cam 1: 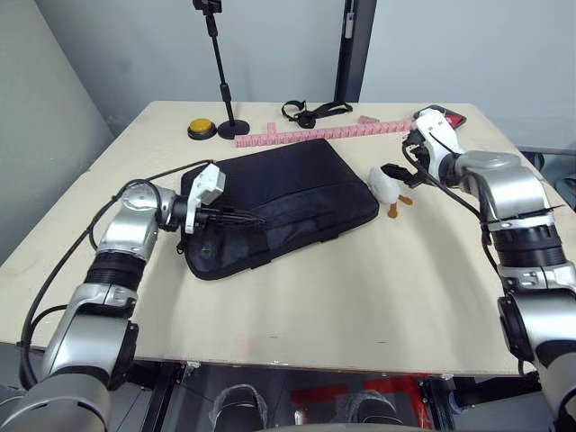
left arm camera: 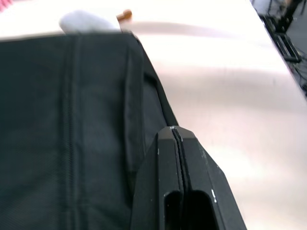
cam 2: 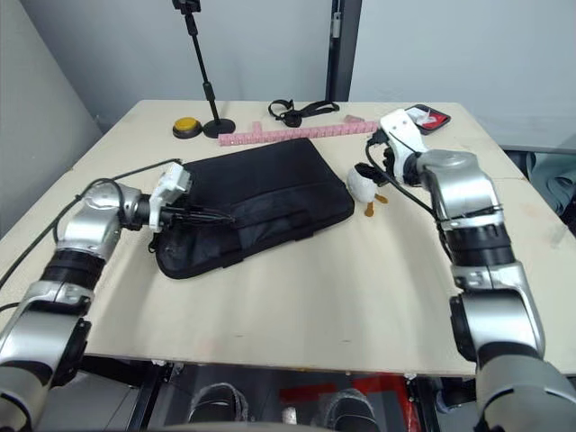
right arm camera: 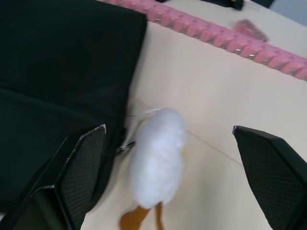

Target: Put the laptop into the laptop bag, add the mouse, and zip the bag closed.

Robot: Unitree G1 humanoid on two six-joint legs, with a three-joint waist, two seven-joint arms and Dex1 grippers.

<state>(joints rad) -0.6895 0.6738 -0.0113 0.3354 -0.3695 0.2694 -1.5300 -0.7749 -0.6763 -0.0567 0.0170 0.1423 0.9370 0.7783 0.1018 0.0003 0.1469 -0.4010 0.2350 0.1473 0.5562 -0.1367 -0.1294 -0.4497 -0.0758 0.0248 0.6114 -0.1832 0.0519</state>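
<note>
The laptop bag (cam 1: 279, 202) is shown lying flat and slantwise on the table (cam 1: 360, 297), its black fabric closed over whatever it contains. The left gripper (cam 1: 250, 219) is laid over the near-left part of the bag, its two black fingers (left arm camera: 180, 158) pressed together with no gap between them; whether anything of the bag (a zip tab, for instance) is pinched between them cannot be told. In the left wrist view the bag's edge seam and front pocket run alongside and beyond the fingertips, with bare table on the other side.

The right gripper (cam 1: 396, 173) is held at the bag's far-right corner with its jaws spread wide and nothing gripped. Between the two separated fingers (right arm camera: 79, 177), seen from the right wrist, a white fluffy toy duck (right arm camera: 158, 163) with orange feet lies on the table, just beside the bag's corner. Beyond the open jaws a pink strip (right arm camera: 230, 40) is stretched across the table (parallel to the bag's far edge). A yellow button (cam 1: 202, 128), a black stand (cam 1: 225, 90) and a black strap (cam 1: 310, 112) are placed at the far side.
</note>
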